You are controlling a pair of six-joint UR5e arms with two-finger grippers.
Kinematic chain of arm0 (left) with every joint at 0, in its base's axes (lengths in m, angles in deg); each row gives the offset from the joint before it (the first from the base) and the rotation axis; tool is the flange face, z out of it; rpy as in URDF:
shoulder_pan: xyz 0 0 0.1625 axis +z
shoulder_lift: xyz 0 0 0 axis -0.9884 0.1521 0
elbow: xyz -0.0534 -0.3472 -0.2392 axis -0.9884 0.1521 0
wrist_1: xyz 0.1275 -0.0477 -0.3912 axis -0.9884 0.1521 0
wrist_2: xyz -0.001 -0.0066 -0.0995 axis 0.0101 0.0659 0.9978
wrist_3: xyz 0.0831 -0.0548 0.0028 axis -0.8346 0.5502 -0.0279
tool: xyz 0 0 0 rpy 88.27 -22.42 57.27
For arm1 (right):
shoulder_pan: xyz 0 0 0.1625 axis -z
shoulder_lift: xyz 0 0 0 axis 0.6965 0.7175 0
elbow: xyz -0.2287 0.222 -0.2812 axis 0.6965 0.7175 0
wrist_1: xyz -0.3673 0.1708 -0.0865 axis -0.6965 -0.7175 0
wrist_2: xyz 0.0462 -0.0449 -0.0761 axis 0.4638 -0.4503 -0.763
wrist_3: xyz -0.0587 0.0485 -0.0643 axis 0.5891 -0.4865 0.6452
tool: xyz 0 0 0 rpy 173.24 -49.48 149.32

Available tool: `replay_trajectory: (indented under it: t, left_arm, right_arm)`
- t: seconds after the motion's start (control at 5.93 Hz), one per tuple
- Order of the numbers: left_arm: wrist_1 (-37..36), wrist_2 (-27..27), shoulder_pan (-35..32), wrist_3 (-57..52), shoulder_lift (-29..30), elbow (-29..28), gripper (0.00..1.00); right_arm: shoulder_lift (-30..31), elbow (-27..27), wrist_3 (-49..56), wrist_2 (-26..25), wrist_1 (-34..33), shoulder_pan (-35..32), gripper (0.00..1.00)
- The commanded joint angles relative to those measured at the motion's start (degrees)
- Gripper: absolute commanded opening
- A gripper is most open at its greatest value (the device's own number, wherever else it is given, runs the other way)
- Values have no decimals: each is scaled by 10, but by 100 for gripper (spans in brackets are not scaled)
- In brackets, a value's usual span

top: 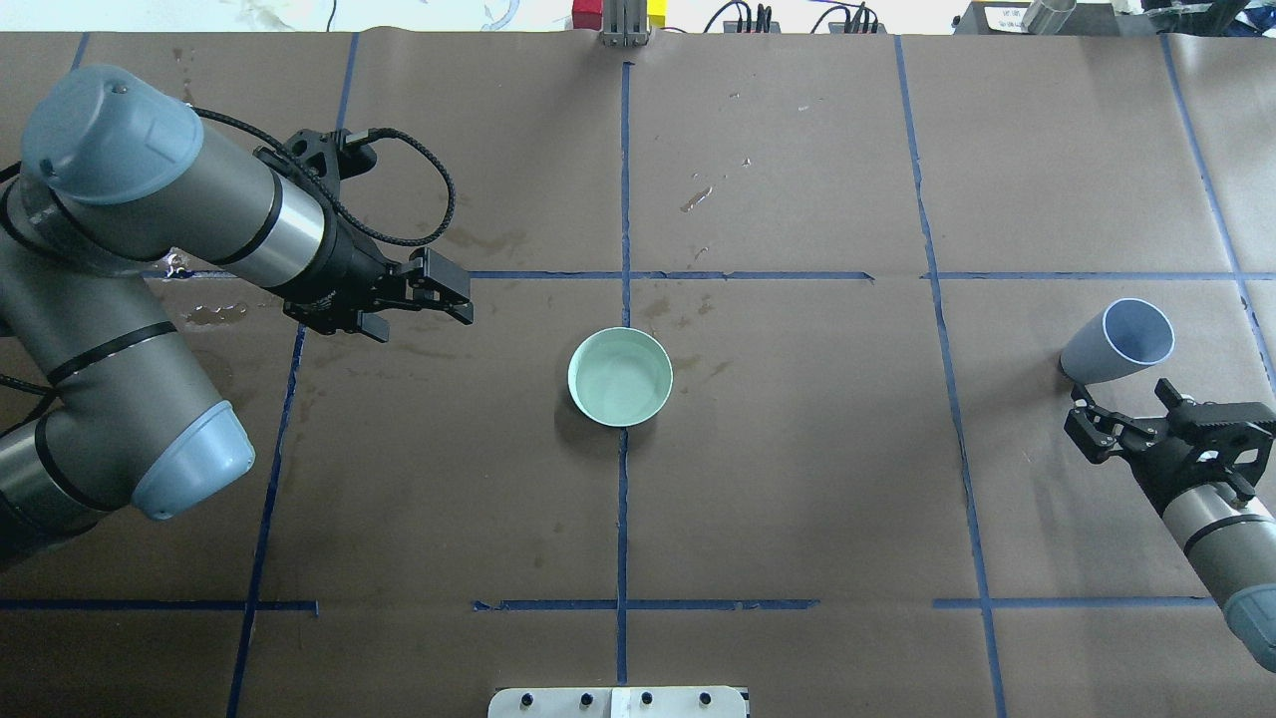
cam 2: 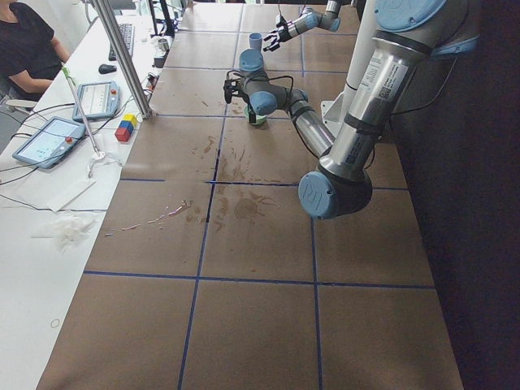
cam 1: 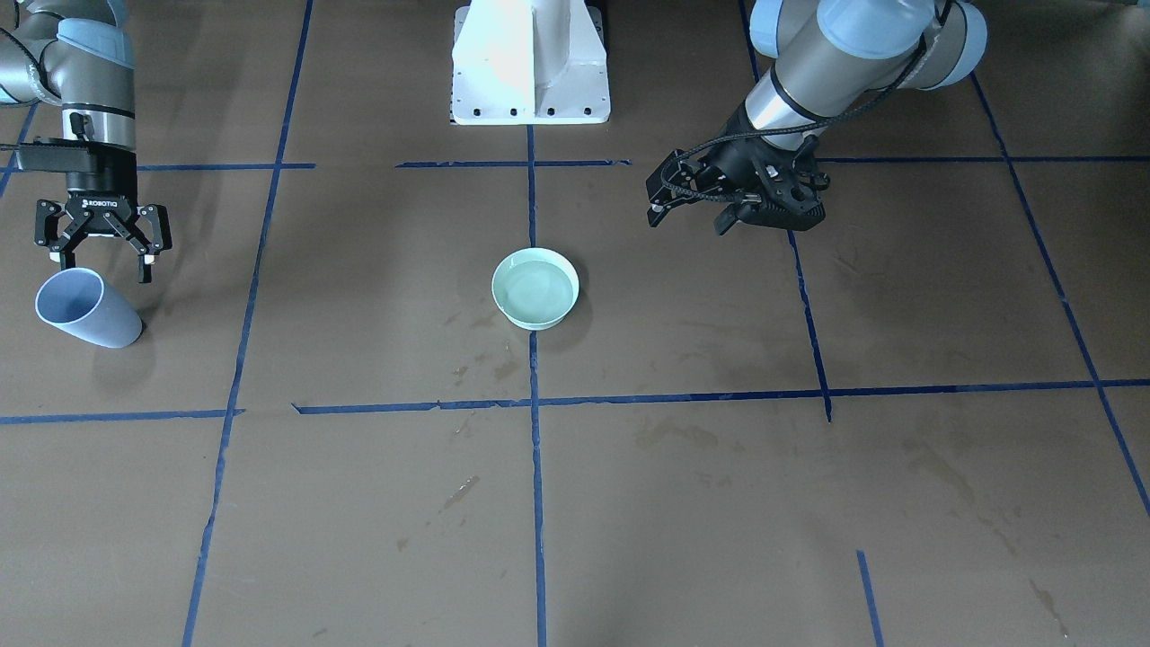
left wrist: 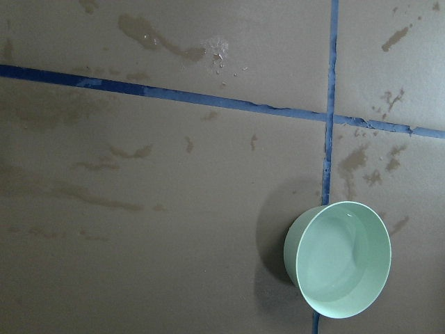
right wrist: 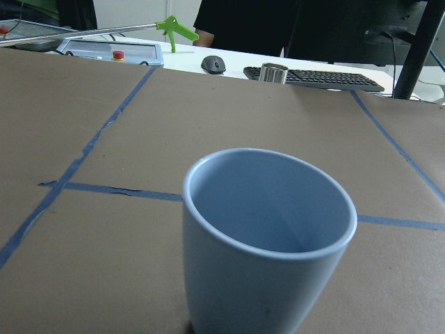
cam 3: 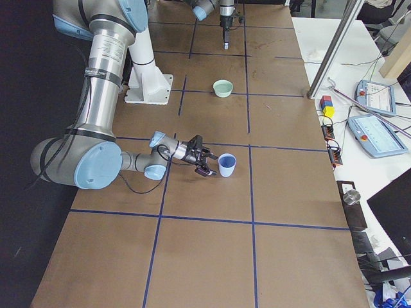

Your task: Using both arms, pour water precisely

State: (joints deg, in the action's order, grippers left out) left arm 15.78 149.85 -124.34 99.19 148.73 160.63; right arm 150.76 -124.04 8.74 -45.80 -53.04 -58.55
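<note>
A mint-green bowl (cam 1: 505,308) stands at the table's centre and holds water (cam 1: 536,286) with a flat glossy surface; the left wrist view shows the water (left wrist: 337,254) from above. A pale blue cup (top: 1121,339) stands upright on my right side, and in the right wrist view the cup (right wrist: 268,236) looks empty. My right gripper (top: 1126,404) is open just behind the cup, its fingers apart from it. On the other side, my left gripper (top: 454,299) hovers open, well clear of the bowl, holding nothing.
The white pedestal (cam 1: 530,63) stands behind the bowl. Blue tape lines (cam 1: 535,503) grid the brown table cover, with wet stains (cam 1: 934,463) near the front. A desk with a keyboard (right wrist: 313,78), tablets and a seated person (cam 2: 24,41) borders the far edge.
</note>
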Motion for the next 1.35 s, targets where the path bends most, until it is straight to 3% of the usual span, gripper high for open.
replay_trajectory:
  t: [0.0, 1.18]
  left_arm:
    - [0, 0, -5, -1, -10, 7, 100]
    - [0, 0, -7, -2, -17, 10, 100]
  right_arm:
    - [-7, 10, 9, 2, 8, -1, 99]
    - [-26, 17, 12, 11, 12, -50, 99]
